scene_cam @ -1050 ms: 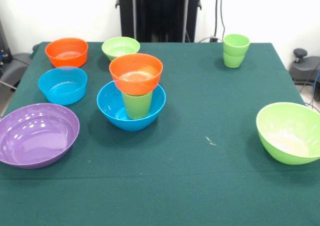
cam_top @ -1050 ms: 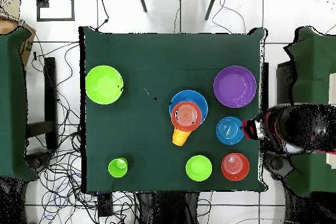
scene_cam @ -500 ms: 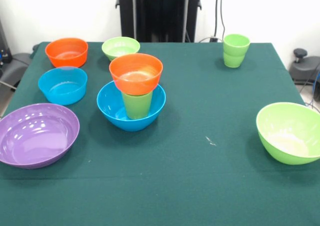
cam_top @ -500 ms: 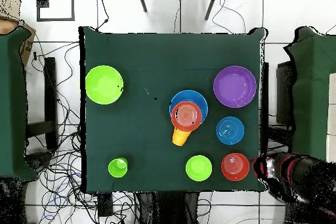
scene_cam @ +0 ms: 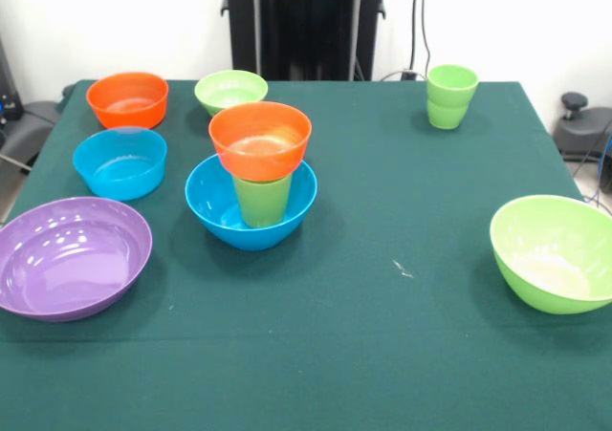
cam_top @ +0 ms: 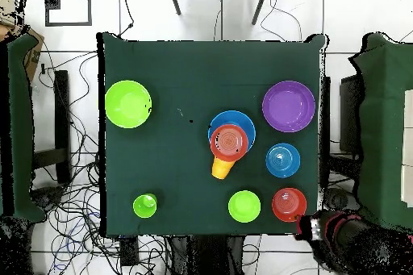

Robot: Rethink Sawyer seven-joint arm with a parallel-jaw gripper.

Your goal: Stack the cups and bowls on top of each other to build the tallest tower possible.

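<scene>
Step in hand: a pause between placements, by my reading. The tower [scene_cam: 260,178] stands three high and nothing is being carried to it.
Tower: a blue bowl [scene_cam: 287,223] at the bottom, a green cup [scene_cam: 261,202] standing upright in it, and an orange bowl [scene_cam: 260,140] sitting mouth-up on the cup's rim.
Fingers: only the overhead view shows the gripper, near the small orange bowl; they hold nothing, but I cannot tell whether they are released or clenched. The tower sits a little off the middle of the green tablecloth [scene_cam: 382,345].
Off the table: a red and black shape [cam_top: 327,230] shows by one corner from above. It is my gripper.
Next move: I think another piece has to go into or onto the top orange bowl. The green cup pair [scene_cam: 451,96], which looks like two cups nested and stands alone well apart from the tower, would add the most height.
What that calls for: a straight, centred lowering. The top bowl is wider than the cup beneath it, so a push to one side could tip it.
Spare bowls: a small orange bowl [scene_cam: 127,98], a small lime bowl [scene_cam: 230,91], a light blue bowl [scene_cam: 120,161], a large purple bowl [scene_cam: 72,256] and a large lime bowl [scene_cam: 555,252], all upright and apart.
Materials: glossy hard plastic with smooth round rims, and probably slippery against itself.
Shapes: the cups are tapered and have no handles. The bowls are round and open.
Unclear: an orange-yellow shape [cam_top: 221,167] touches the tower from above and is hidden from the front.
</scene>
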